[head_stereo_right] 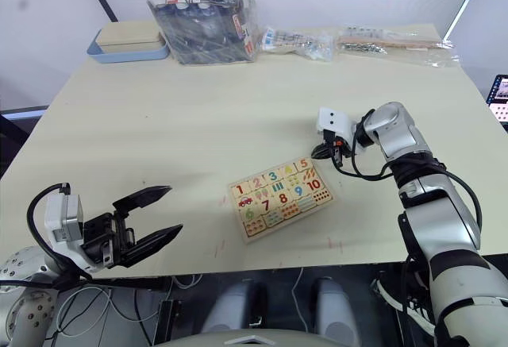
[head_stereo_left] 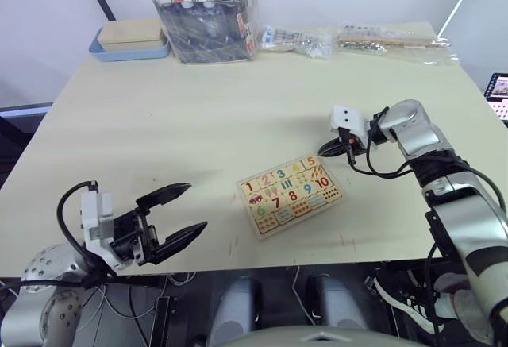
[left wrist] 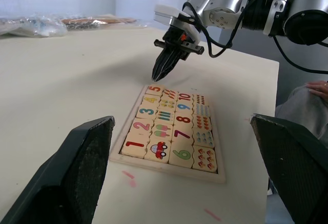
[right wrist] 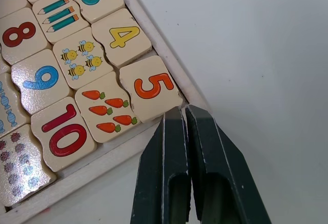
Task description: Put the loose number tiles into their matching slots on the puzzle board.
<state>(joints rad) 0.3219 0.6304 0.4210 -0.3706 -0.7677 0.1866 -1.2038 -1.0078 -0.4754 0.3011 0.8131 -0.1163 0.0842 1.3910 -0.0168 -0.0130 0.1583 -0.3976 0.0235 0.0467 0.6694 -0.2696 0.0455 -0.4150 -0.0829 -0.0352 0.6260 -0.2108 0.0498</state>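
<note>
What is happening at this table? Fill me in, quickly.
A humanoid robot is working on a wooden number puzzle board on a pale table. Tiles 1 to 5 all sit in the board's top row. The right gripper, fingers shut and empty, hovers right beside the 5 tile at the board's corner. The left gripper hangs open near the table's front edge, apart from the board.

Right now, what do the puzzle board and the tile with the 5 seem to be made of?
The puzzle board looks like pale, unvarnished wood: matte, with a plain raised rim. The 5 tile seems to be the same light wood, smooth, with rounded edges and an orange printed digit. Whether it is solid wood or plywood, I cannot tell.
</note>
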